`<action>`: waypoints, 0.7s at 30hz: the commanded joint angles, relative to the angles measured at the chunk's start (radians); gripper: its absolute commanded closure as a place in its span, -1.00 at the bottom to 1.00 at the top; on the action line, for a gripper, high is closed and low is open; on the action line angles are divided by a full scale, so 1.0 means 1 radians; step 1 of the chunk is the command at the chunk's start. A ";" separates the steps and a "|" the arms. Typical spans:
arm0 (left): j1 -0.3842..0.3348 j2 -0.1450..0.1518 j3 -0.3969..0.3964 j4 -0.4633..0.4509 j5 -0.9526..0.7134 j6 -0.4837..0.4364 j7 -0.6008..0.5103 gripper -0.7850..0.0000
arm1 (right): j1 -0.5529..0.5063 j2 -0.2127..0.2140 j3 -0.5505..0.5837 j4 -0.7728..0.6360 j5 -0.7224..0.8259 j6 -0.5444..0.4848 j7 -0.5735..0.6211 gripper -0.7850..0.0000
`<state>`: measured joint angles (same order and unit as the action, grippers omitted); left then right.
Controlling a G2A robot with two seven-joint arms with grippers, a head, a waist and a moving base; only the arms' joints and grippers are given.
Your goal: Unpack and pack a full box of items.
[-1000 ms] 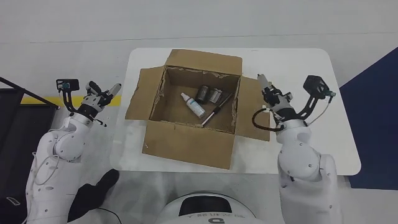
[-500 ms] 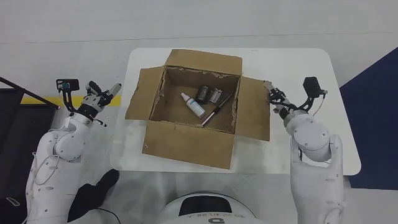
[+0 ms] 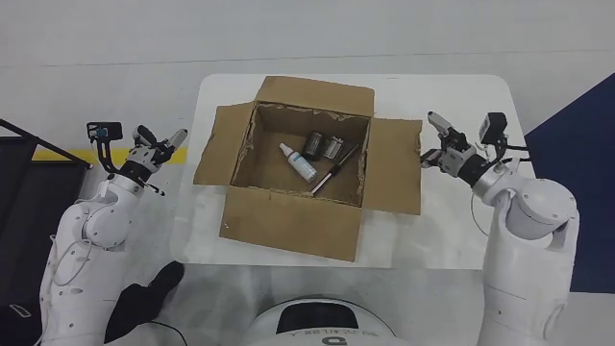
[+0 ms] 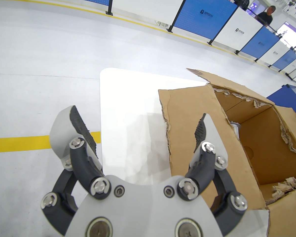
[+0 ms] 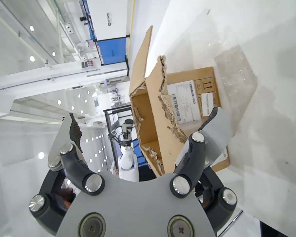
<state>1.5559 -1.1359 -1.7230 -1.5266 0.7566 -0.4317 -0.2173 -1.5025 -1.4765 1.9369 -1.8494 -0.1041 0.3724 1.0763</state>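
Right gripper (image 3: 430, 139) (image 5: 144, 122): jaws spread wide, nothing between them; over the right half of the table, just beside the outer edge of the box's right flap. Contact between one finger and the flap: possibly, cannot confirm from the wrist view.

Left gripper (image 3: 160, 142) (image 4: 138, 119): jaws likewise apart and empty; hangs off the table's left edge, above the floor.

Room: pale glossy floor (image 3: 288, 10) with a yellow line (image 3: 58, 154) on it beyond the table's left edge. Blue-and-white partition panels (image 4: 207, 20) on dark posts fence the area at the far side.

Table (image 3: 461, 96): white, rounded corners, lightly reflective.

Cardboard box (image 3: 288, 221): left of the table's centre, all four flaps folded outward. Left flap stops short of the table's left edge; front flap reaches the near edge. Torn, ragged flap edges. Printed labels on the right outer wall.

Contents, on the box floor toward its far right side:
- dark slim tool (image 3: 332, 171), lying diagonally
- white bottle (image 3: 298, 161), on its side, just beside the tool
- two dark cans (image 3: 324, 144), side by side near the far wall
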 commanded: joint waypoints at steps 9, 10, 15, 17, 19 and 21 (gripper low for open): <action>0.000 0.000 0.000 0.000 0.000 0.000 0.000 -1.00 | -0.038 0.020 -0.003 -0.082 0.128 -0.045 0.022 -1.00; 0.000 0.000 0.000 0.000 0.000 0.000 0.000 -1.00 | -0.049 0.021 -0.010 -0.099 0.141 -0.054 0.019 -1.00; 0.000 0.000 0.000 0.000 0.000 0.000 0.000 -1.00 | -0.086 0.018 -0.092 -0.174 0.194 -0.084 -0.054 -0.85; 0.000 0.000 0.000 0.000 0.000 0.000 0.000 -1.00 | -0.091 0.018 -0.144 -0.200 0.179 -0.090 -0.094 -0.85; 0.000 0.000 0.000 0.000 0.000 0.000 0.000 -1.00 | -0.091 0.018 -0.198 -0.218 0.142 -0.083 -0.132 -0.84; 0.000 0.000 0.000 0.000 0.000 0.000 0.000 -1.00 | -0.088 0.020 -0.254 -0.235 0.086 -0.076 -0.175 -0.85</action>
<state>1.5559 -1.1359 -1.7230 -1.5266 0.7566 -0.4317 -0.2173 -1.5920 -1.4576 1.7156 -2.0768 0.0162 0.2918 0.9250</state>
